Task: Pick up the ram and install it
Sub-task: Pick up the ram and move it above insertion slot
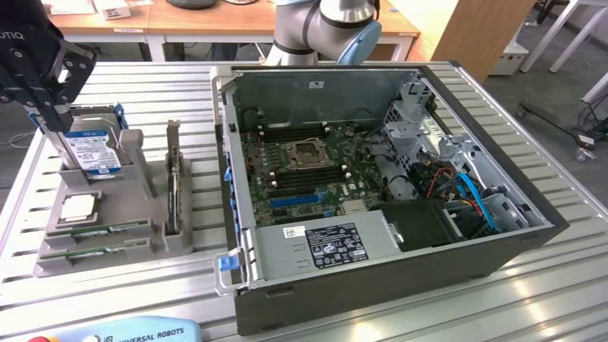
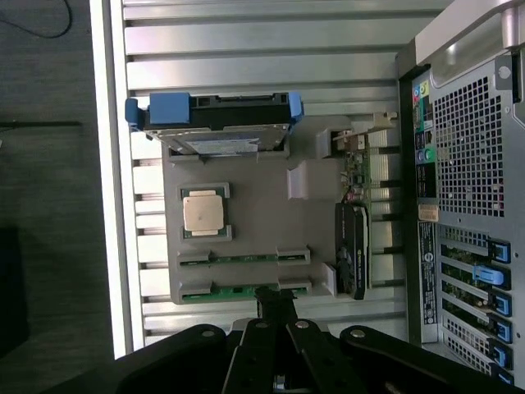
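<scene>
Two green ram sticks point(image 1: 95, 232) point(image 1: 90, 251) lie side by side in slots at the near end of the grey holder tray point(image 1: 114, 214). The wrist view looks down on both sticks point(image 2: 244, 258) point(image 2: 238, 289). My gripper point(image 1: 45, 107) hangs high over the far end of the tray, above the hard drive, well apart from the sticks. Seen from the wrist, its fingers point(image 2: 275, 302) meet in one dark tip just past the outer stick, shut on nothing. The open computer case point(image 1: 380, 185) stands at the exterior view's right of the tray, with its motherboard point(image 1: 295, 164) exposed.
The tray also holds a blue-framed hard drive point(image 1: 90, 146), a square silver processor point(image 1: 78, 206) and an upright dark expansion card point(image 1: 172, 178). A teach pendant point(image 1: 124, 331) lies at the table's near edge. The arm's base point(image 1: 323, 28) stands behind the case.
</scene>
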Controlling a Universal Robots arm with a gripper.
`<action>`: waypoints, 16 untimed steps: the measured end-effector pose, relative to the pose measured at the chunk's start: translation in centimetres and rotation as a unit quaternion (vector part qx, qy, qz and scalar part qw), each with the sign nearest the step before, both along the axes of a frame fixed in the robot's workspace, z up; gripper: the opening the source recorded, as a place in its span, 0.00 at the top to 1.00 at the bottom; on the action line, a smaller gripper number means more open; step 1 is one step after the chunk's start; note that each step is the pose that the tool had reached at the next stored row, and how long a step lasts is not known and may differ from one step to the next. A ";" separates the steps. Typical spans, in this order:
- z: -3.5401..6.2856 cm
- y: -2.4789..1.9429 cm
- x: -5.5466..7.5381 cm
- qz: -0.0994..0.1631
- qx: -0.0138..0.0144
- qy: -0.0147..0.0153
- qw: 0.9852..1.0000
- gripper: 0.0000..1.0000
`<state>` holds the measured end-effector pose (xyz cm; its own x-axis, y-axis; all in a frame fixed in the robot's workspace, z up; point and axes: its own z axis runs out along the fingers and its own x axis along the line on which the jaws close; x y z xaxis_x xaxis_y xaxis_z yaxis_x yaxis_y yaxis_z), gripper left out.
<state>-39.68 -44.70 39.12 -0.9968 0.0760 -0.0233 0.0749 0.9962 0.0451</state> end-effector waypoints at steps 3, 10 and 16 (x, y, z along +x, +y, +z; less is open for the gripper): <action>0.00 0.00 0.0 0.000 0.000 0.000 1.000 0.90; 0.00 0.00 0.0 0.000 0.000 0.000 1.000 0.90; -0.01 0.00 0.0 0.034 0.000 0.000 0.999 0.90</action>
